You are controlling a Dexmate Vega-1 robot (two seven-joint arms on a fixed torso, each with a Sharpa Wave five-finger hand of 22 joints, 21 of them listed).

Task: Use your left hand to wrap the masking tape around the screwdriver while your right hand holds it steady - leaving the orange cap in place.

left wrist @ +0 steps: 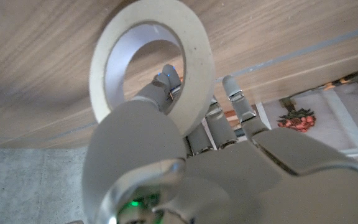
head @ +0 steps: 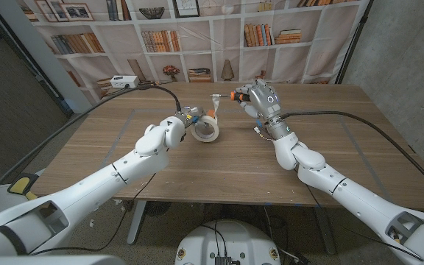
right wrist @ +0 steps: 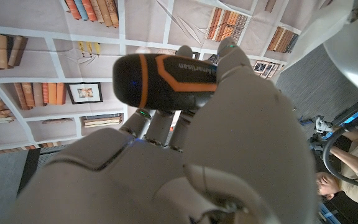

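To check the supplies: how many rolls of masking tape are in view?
1. The masking tape roll is gripped by the left hand, beside the screwdriver the right hand holds.

Wooden tabletop (head: 219,158), pale taped lines across its surface. White box (head: 124,82) at the far left corner. Behind: printed bookshelf backdrop (head: 197,29) showing books, framed pictures, a bowl. Seated person (right wrist: 347,177) at the right wrist view's edge.

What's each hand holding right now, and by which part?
The right hand grips the screwdriver by its black-and-orange handle, raised off the table. The left hand holds the masking tape roll, a finger hooked through its hole.
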